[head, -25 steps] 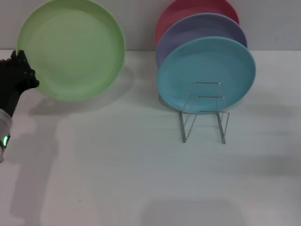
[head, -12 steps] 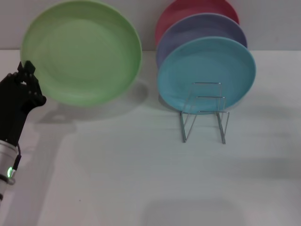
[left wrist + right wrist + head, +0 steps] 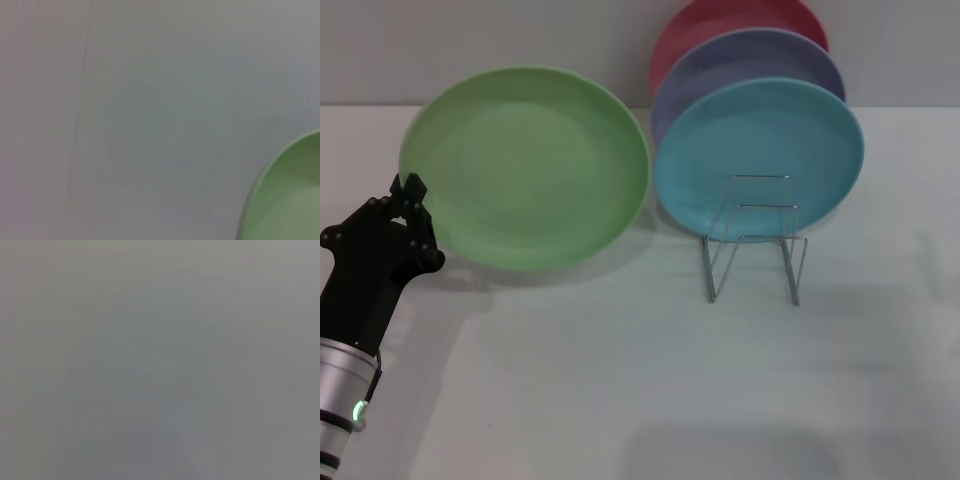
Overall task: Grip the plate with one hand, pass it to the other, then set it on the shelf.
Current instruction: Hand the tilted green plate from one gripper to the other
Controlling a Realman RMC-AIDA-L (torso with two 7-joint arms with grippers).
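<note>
White tabletop [image 3: 640,380] fills most of the head view, and a pale wall runs along the back of it. On the robot's left side, the left gripper [image 3: 408,215] sits at the end of a black hand on a silver-white arm with a small green light. Its fingers are closed on the left edge of the light green plate [image 3: 530,165] and hold it up off the table. The plate is tipped up so its hollow face shows to the camera, and it casts a soft shadow on the table below it. Its right edge is just beside the turquoise-blue plate [image 3: 760,150], and whether the two touch cannot be told.

The turquoise-blue plate stands up on its edge. Behind it leans a lavender plate [image 3: 750,60], and behind that one a pink plate [image 3: 720,25]. In front of the turquoise-blue plate shows the front part of the small wire shelf [image 3: 755,240], made of thin silver wire bent into loops. These three plates sit in the shelf.

The left wrist view shows a curved piece of the green plate in one corner, with plain grey all around it. The right wrist view shows only plain grey. The right gripper cannot be seen in any view.
</note>
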